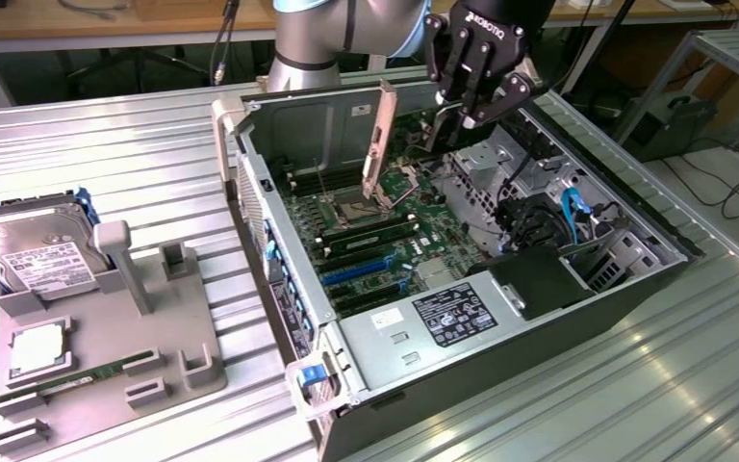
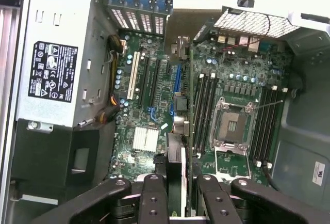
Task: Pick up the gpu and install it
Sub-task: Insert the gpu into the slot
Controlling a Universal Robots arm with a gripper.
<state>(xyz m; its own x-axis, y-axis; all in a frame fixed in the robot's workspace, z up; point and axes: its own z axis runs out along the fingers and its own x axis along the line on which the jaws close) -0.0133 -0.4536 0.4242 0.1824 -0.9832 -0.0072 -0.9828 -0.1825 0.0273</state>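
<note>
The gpu (image 1: pixel 376 144) hangs over the open computer case (image 1: pixel 251 192), a dark card held on edge with its long silver bracket strip tilted nearly upright at the end away from the fingers. My gripper (image 1: pixel 462 120) is shut on the card's other end, above the motherboard (image 1: pixel 383 226). In the wrist view the gpu (image 2: pixel 179 162) runs edge-on away from my gripper (image 2: pixel 181 198), whose two black fingers (image 2: pixel 154 198) clamp it from both sides. The card hovers over the motherboard (image 2: pixel 154 105), between the expansion slots (image 2: pixel 135 74) and the memory slots (image 2: pixel 203 105).
A silver power supply (image 1: pixel 453 313) with a black label fills the case's near end, and blue cables (image 1: pixel 575 207) lie on the exterior view's right. On the exterior view's left a grey holder (image 1: pixel 113 337) carries a hard drive (image 1: pixel 36 245), a processor (image 1: pixel 38 348) and a memory stick (image 1: pixel 88 375).
</note>
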